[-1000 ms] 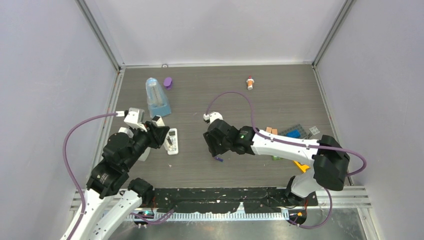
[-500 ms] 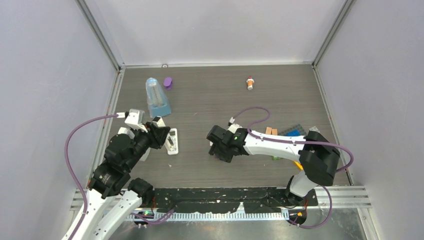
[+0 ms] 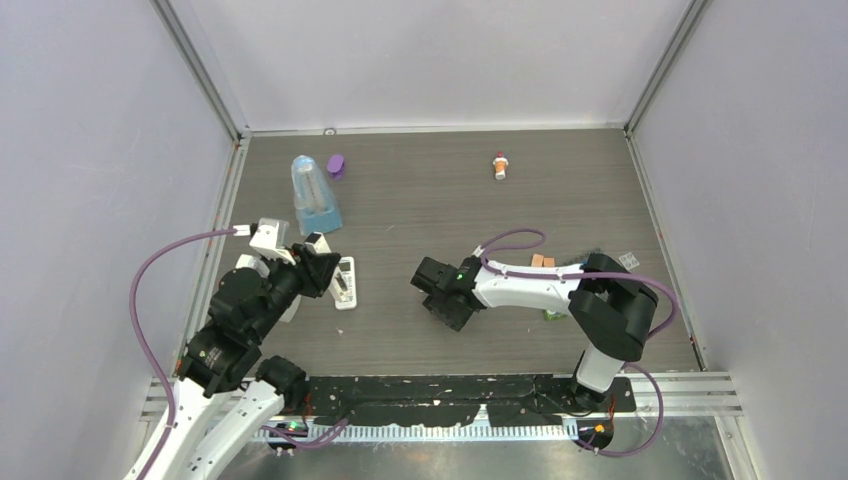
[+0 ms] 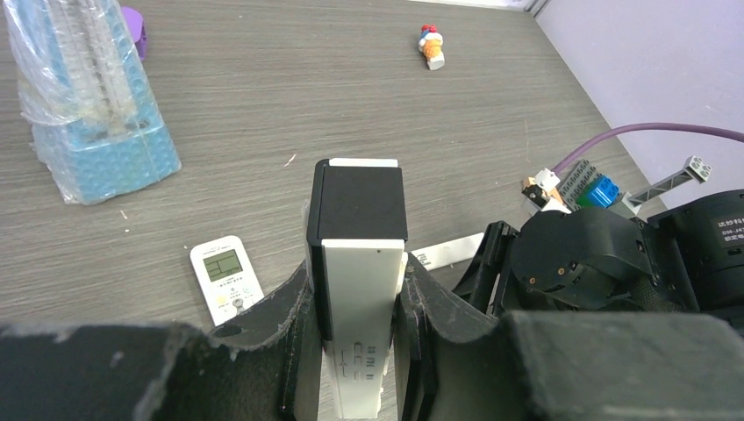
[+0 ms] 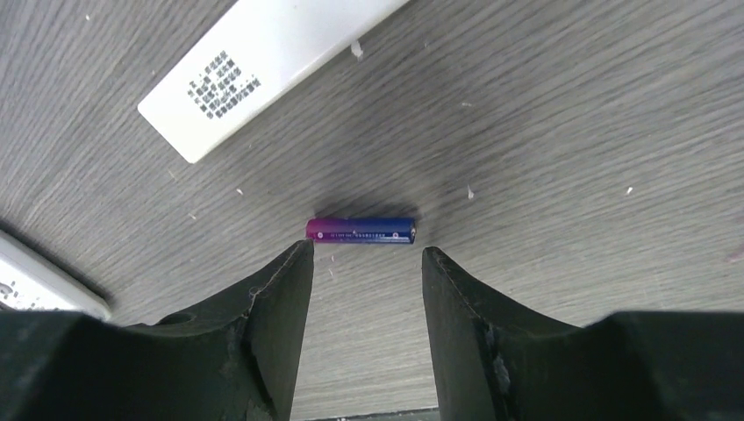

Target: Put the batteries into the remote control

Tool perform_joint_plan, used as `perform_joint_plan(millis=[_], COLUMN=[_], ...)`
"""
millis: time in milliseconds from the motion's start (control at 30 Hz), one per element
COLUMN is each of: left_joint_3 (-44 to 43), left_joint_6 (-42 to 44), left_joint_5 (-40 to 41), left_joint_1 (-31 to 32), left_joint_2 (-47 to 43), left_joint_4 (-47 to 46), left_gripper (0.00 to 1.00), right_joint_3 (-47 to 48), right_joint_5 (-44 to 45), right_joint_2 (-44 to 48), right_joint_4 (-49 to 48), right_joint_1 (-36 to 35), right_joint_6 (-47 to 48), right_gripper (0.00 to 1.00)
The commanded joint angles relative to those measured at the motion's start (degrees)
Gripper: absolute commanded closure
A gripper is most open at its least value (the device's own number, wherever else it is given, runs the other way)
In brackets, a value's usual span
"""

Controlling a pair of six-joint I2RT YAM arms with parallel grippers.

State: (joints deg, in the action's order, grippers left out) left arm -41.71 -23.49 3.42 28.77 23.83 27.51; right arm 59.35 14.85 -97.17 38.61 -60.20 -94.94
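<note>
One slim purple battery (image 5: 361,231) beyond parted right fingers (image 5: 263,333) — left fingers (image 4: 419,324) clamp a white bar (image 4: 358,263).

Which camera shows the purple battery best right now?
Right wrist: the purple battery lies in full view on the table, just past the right gripper's open jaws. The top external and left wrist views don't show it.

Left hand (image 4: 355,303) clamped on white bar (image 4: 358,206), right hand (image 5: 367,263) parted, pointing down
</note>
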Motion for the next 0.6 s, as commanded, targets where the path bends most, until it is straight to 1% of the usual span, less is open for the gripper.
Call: perform_joint_plan(millis=[0,267,567], left_joint_3=[0.4,0.5,0.8], left_joint_6=[1.1,0.8,0.5], left_joint_5=[0.3,0.2,-0.1], left_joint_1=[-0.3,-0.3,-0.3], left_joint_2=[-0.6,-0.8,-0.8], left_joint_4=[-3.5,-3.7,-3.8], left_gripper=[1.00,1.00,1.00], right_joint_3=[1.3,0.9,1.9], right_joint_5=[4.1,6.4,6.8], right_joint_2=[-1.1,-1.1,-2.7], right_joint_4=[-0.1,0.4,2.8], right_joint_1=[0.3,1.0,1.4], right_joint_6=[-2.8,-3.6,-4.2], right_gripper=[0.46,0.44,0.42])
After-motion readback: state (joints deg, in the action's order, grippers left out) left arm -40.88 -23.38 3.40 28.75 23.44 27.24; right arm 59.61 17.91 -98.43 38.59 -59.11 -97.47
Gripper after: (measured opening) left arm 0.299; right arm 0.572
